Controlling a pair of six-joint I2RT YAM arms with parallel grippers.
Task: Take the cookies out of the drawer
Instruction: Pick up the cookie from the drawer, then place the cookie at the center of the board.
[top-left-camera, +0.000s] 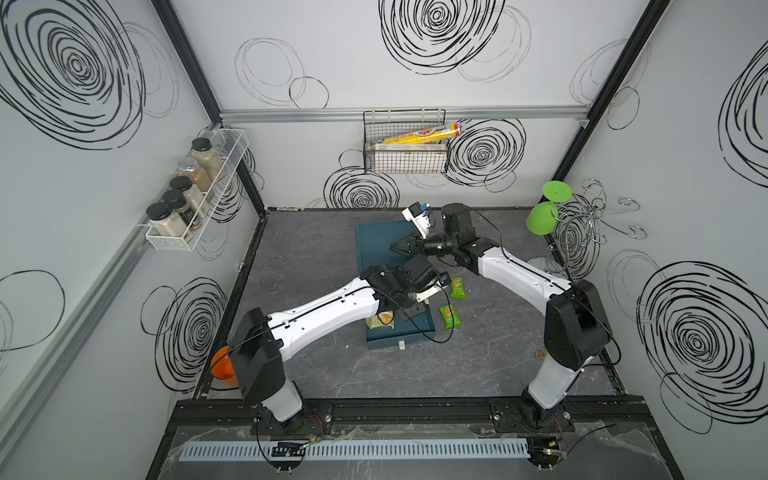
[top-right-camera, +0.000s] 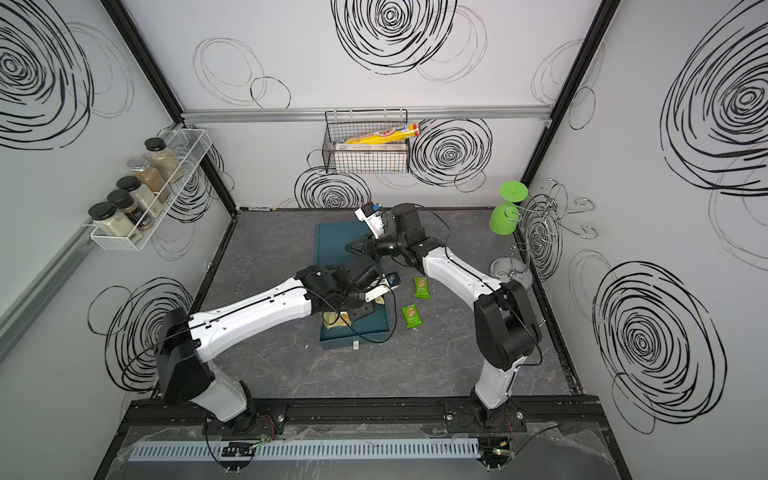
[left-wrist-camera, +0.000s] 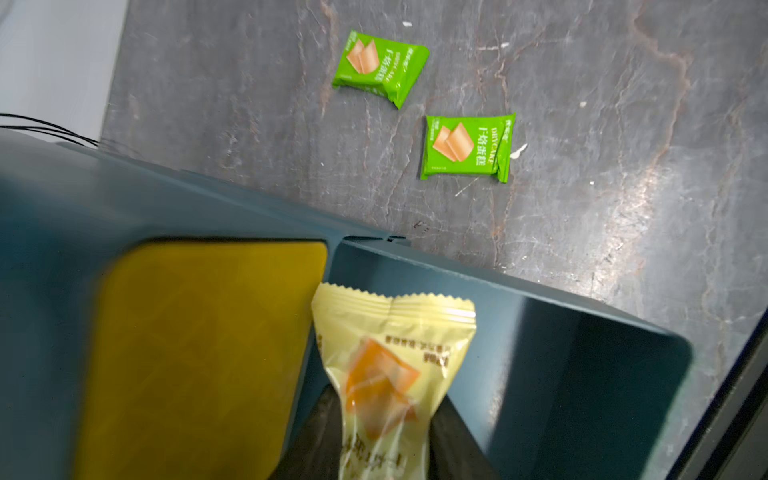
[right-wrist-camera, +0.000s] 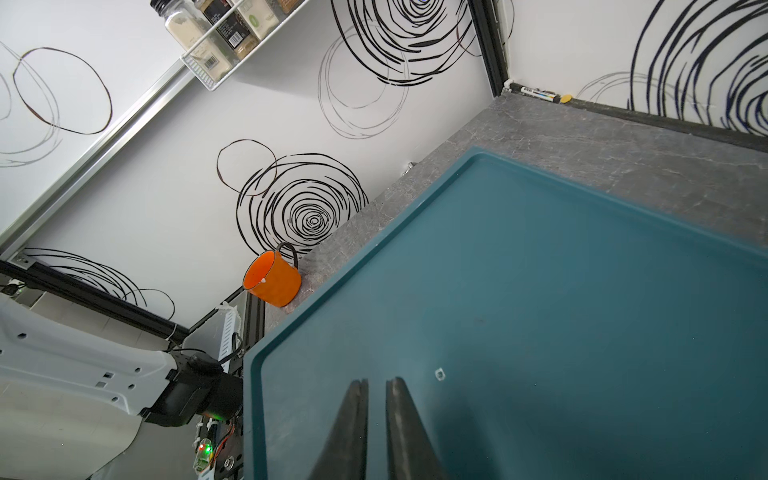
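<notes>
The left gripper (left-wrist-camera: 384, 401) is seen closed on a small pale beige wrapped packet (left-wrist-camera: 390, 353) printed with an orange biscuit picture. The wrapper is pinched at its waist between the dark fingers (left-wrist-camera: 316, 440), and its crimped end stands free beyond them. The packet is held over the open teal plastic drawer (left-wrist-camera: 519, 291), inside its side wall. Beyond that wall, 2 bright green wrapped packets (left-wrist-camera: 380, 66) (left-wrist-camera: 467, 147) are laid flat on the grey marbled tabletop (left-wrist-camera: 623, 166), near each other but apart. In a top view a pale packet (top-left-camera: 380, 320) is glimpsed in the drawer under the left wrist; whether it is the gripped packet or another cannot be told. No black packets can be made out, much of the drawer being covered by the arm. The right gripper (right-wrist-camera: 376, 386) is nearly closed, with only a thin slit between its fingers and nothing held. It is poised over the flat top of the teal cabinet (right-wrist-camera: 540, 291), and contact cannot be confirmed. The step in hand is judged to be the putting of the packet into the drawer. For the next move, the packet needs to be lowered into the drawer and released there.
</notes>
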